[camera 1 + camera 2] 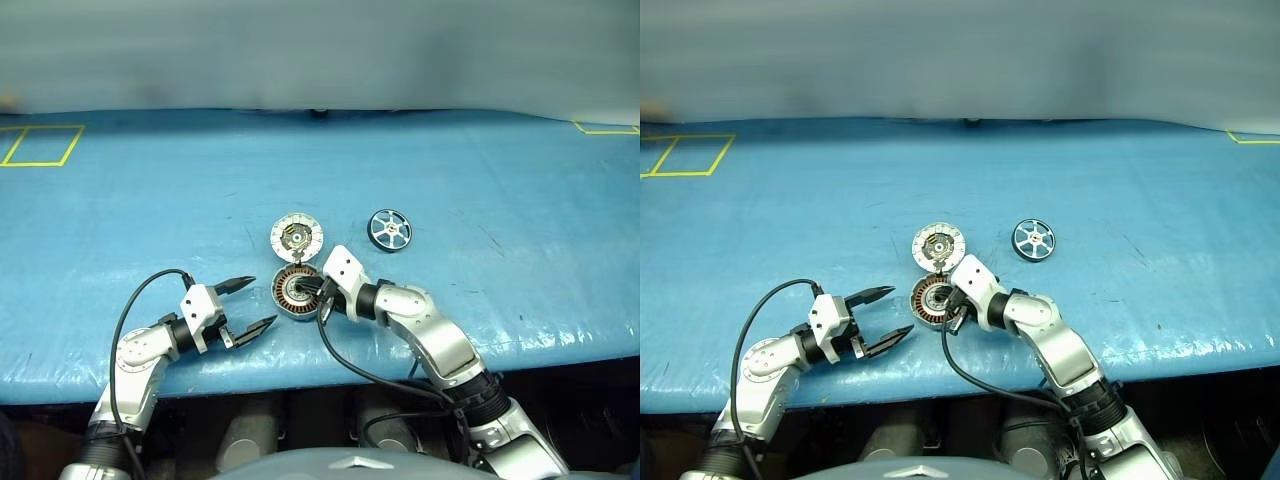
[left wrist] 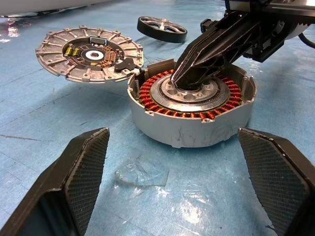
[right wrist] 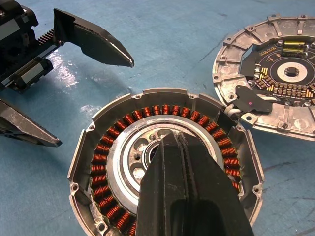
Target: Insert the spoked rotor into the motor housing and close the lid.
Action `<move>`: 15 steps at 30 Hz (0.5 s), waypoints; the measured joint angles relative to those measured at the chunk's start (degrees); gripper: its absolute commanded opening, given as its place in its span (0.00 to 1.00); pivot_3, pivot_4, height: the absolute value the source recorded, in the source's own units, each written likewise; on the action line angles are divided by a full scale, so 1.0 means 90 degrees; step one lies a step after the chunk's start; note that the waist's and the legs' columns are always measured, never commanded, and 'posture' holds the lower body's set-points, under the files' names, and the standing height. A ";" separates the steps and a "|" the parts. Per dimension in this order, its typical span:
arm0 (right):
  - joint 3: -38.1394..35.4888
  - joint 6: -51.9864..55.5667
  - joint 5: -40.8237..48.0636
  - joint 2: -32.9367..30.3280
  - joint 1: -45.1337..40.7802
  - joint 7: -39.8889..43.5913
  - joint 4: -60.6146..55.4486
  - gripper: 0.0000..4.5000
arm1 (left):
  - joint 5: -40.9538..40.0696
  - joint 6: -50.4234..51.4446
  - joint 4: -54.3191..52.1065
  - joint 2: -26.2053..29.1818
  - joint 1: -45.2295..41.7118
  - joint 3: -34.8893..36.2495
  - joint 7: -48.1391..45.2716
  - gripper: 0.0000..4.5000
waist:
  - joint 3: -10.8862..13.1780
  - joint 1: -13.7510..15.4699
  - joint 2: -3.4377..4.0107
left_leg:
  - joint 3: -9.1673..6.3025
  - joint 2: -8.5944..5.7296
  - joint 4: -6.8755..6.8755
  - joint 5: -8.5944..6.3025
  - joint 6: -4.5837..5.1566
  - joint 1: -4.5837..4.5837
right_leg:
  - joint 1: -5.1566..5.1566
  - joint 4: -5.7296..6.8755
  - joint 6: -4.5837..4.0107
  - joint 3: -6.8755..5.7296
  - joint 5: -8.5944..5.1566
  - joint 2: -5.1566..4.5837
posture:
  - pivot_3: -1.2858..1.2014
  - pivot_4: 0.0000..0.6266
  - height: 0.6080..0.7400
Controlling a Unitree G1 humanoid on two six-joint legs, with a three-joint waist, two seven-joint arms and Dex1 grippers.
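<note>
The motor housing [image 1: 291, 292], a round silver cup with copper windings, sits on the blue mat near the front edge. My right gripper [image 3: 170, 138] is shut, with nothing held and its tips down on the housing's central hub [image 2: 189, 93]. The lid [image 1: 297, 238] lies flat just behind the housing, circuit side up and touching the housing's rim. The spoked rotor [image 1: 389, 230] lies apart, further back to the right. My left gripper [image 1: 261, 302] stands open just left of the housing and points at it with nothing between its fingers [image 2: 81, 172].
The blue mat [image 1: 480, 170] covers the table, which drops off at its front edge [image 1: 560, 350] just below the arms. Yellow tape marks [image 1: 40, 145] sit at the far left and far right corners. A black cable [image 1: 350, 365] loops from my right wrist.
</note>
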 measured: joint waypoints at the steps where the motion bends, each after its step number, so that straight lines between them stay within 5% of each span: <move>1: 0.0012 -0.0003 -0.0031 0.0010 -0.0007 -0.0012 0.0007 0.00 | 0.0000 0.0000 0.0000 0.0000 0.0001 0.0000 0.0000 0.99 | 0.0000 -0.0001 0.0000 | 0.0000 0.0000 0.0000 0.0000 0.0000 0.0000 | 0.0000 0.0000 0.0000 0.0000 0.0000 0.0000 | 0.52 0.24 1.00; 15: 0.0447 -0.0024 -0.0571 -0.0330 -0.0250 -0.0071 -0.0160 0.00 | 0.0016 -0.0001 0.0000 0.0020 0.0027 0.0001 0.0104 0.99 | -0.0005 0.0003 -0.0005 | -0.0002 0.0000 0.0000 0.0000 0.0000 0.0002 | 0.0003 -0.0001 0.0004 -0.0002 -0.0003 -0.0003 | 0.52 0.24 1.00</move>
